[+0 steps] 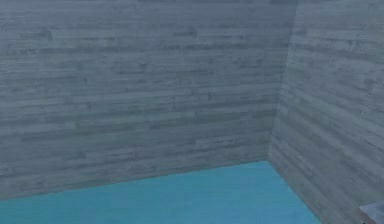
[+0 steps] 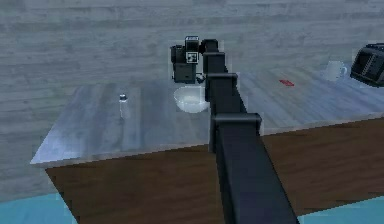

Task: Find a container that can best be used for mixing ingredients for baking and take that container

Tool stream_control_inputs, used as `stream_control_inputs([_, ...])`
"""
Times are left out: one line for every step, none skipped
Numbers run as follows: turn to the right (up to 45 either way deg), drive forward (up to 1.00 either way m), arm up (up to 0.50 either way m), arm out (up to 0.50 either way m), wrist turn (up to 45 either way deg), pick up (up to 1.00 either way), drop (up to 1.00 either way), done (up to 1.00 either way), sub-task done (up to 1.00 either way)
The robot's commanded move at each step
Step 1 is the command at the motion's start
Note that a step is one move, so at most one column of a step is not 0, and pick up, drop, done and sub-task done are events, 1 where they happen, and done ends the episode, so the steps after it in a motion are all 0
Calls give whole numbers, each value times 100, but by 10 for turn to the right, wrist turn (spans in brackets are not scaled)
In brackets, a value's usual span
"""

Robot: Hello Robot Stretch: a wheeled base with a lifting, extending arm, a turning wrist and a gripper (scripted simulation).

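Note:
A white bowl (image 2: 188, 98) lies on the grey tabletop (image 2: 100, 125) in the arm side view, just left of the dark arm bar (image 2: 232, 130). The bar rises from the bottom edge and ends over the table's far part. At its far end sits the gripper (image 2: 180, 60), just above the bowl in the picture. With the bowl on the surface so close to it, I cannot tell whether the gripper holds anything, or whether it touches the bowl.
A small upright thing with a dark top (image 2: 122, 97) stands at the table's left. On the right are a white mug (image 2: 335, 70), a dark appliance (image 2: 370, 62) and a small red thing (image 2: 288, 82). The forward view faces a grey plank wall corner (image 1: 280, 110) over blue floor (image 1: 190, 198).

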Motion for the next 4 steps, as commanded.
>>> stream_control_inputs([0,0,-10,0,0,0,0,0,0])
stream_control_inputs([0,0,0,0,0,100,0,0,0])
stream_control_inputs([0,0,10,0,0,0,0,0,0])
stream_control_inputs([0,0,0,0,0,0,0,100,0])
